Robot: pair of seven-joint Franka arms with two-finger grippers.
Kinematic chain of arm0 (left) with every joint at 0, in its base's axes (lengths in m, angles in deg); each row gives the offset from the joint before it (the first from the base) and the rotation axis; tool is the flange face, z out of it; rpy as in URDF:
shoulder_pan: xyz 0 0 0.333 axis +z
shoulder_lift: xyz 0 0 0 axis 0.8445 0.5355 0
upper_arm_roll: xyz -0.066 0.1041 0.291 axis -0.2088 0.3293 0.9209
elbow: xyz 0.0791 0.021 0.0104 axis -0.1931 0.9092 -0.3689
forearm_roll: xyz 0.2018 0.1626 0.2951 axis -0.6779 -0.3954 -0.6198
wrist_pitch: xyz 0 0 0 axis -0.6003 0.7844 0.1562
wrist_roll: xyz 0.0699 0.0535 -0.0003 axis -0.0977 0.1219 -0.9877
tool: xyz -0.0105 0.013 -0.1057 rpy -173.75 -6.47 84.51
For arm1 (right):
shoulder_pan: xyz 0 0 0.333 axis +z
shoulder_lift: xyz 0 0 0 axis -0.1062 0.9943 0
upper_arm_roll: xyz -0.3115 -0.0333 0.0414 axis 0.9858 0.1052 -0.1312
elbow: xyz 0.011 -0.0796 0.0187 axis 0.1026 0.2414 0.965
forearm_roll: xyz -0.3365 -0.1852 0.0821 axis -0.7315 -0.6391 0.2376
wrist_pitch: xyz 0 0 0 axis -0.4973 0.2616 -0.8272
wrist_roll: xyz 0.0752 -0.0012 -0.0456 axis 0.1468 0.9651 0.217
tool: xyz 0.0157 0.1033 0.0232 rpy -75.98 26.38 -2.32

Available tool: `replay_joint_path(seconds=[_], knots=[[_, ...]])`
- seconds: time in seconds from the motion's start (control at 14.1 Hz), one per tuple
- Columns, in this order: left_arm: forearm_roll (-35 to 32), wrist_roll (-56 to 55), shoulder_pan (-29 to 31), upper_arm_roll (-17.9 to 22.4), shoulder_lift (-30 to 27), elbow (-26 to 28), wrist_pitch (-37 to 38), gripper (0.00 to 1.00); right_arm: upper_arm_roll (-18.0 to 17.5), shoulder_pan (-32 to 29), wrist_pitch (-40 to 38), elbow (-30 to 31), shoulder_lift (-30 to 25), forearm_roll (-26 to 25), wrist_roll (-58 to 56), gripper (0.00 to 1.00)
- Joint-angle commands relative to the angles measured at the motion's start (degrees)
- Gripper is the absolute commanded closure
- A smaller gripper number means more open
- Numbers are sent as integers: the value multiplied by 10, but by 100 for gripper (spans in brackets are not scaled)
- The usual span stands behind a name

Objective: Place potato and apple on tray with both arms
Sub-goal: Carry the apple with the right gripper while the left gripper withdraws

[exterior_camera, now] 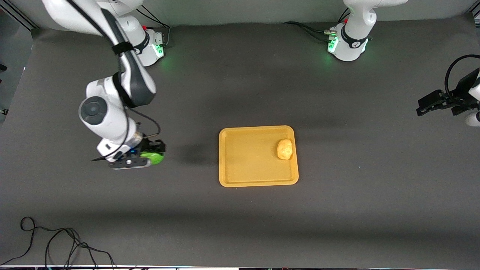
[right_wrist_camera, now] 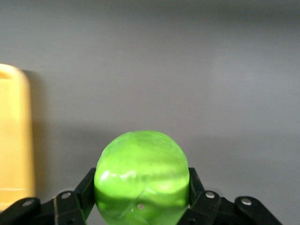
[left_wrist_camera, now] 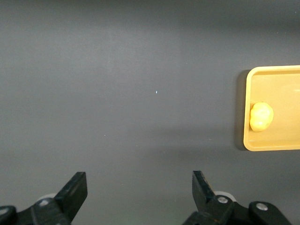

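One fruit remains: the right pincer (exterior_camera: 150, 153), clamped on the apple (exterior_camera: 154, 156) over the worktop (exterior_camera: 337, 210), could let the glossy ball slip short of the tray (exterior_camera: 247, 180) or knock the potato (exterior_camera: 284, 149); the left pincer (left_wrist_camera: 139, 192) waits, fingers apart.

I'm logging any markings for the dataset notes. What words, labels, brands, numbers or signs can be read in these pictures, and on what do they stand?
None can be read.
Right arm's base: a small dark mark, too small to read.
Left arm's base: a small dark mark, too small to read.
Tray, potato, apple and both hands, left hand and right hand: no text.
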Motion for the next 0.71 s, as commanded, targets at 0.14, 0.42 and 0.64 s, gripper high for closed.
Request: replay_joint_path(seconds=[0.14,0.42,0.64], knots=[[3,10,-1,-2,-2,15,-21,0,6,75,-44,-226,170,96,82,61],[3,10,-5,-4,-4,9,-26,0,6,132,-52,-354,281,95,174,60],[1,11,-2,-4,-2,8,-45,0,6,175,-46,-425,350,93,242,60]])
